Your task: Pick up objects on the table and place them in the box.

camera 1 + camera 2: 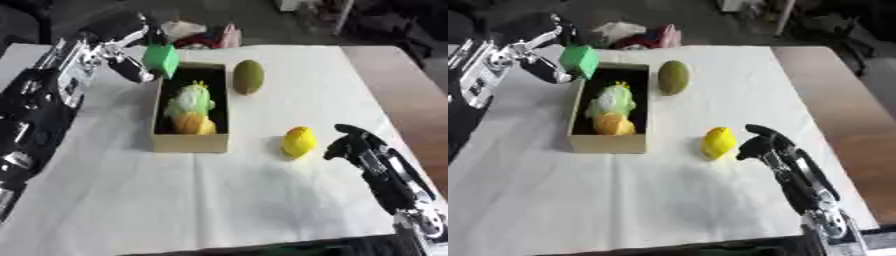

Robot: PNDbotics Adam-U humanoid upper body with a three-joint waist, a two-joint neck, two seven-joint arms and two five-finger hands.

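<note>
The left hand (131, 67) has its fingers pinched on a green block (161, 59) over the box's (189, 142) far end; released off-centre, it could catch the rim and fall to the desk (262, 200). The right hand (759, 142), fingers curled empty, could nudge the lemon (718, 142). No writing is legible.

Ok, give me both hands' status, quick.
Left hand: shut on the green block, held above the box's far end.
Right hand: holds nothing, beside the yellow object; partly open.
</note>
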